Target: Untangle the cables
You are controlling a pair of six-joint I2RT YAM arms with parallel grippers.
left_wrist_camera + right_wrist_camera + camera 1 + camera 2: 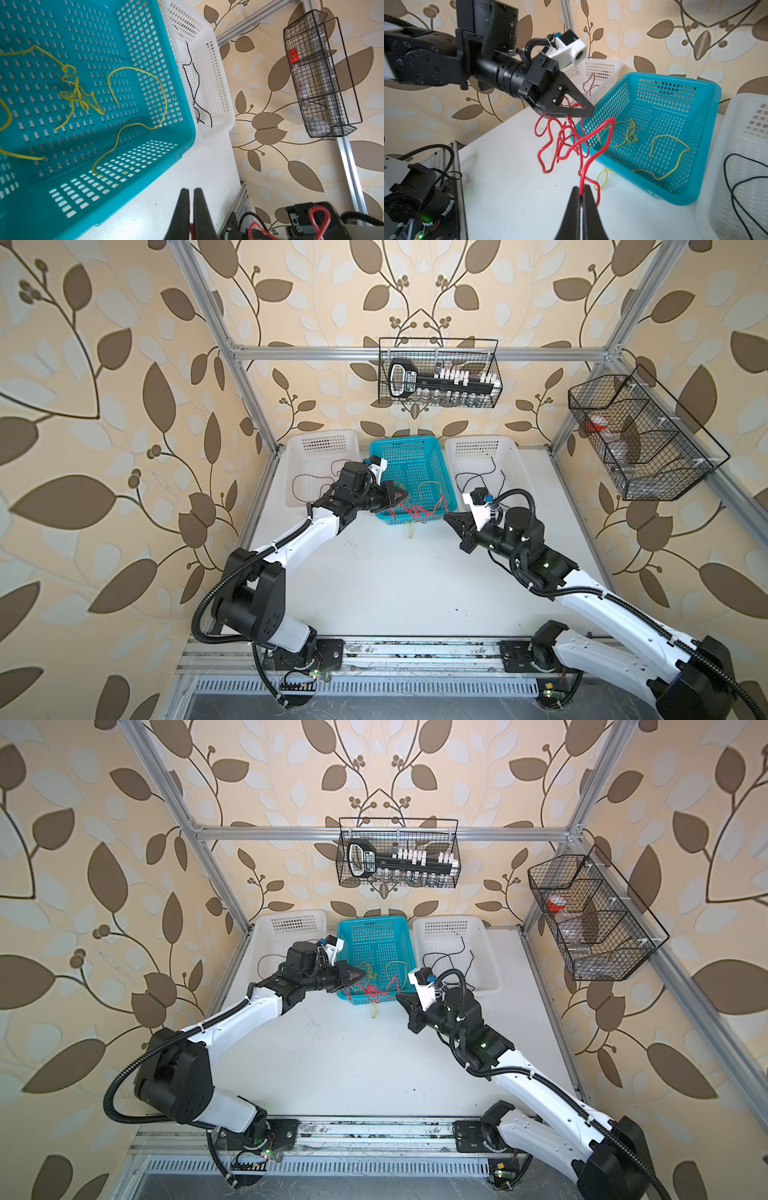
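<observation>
Holding the red cables [566, 143] from both ends: left gripper [590, 113] is clenched on the upper part of the tangle, loops threading through its finger frame and hanging below, and right gripper [581, 193] is pinched on one single red strand at the lower centre of the right wrist view. In a top view the bundle [415, 511] hangs in the air between the two tips, over the near edge of the teal basket [409, 448], centre of frame. The strand's long axis runs from the right tip up and left to the left tip; my read is the next move is to let go with the right gripper and keep hold with the left. Both arms are equally close; neither needs a regrasp. Yellow cables [75, 94] lie loose on the teal basket floor, and one yellow end [602, 176] pokes out through the holes in the near wall just beside the held red strand; can't tell if it's snagged, so watch it. Black cables [197, 82] sit apart in the right white basket [482, 443].
</observation>
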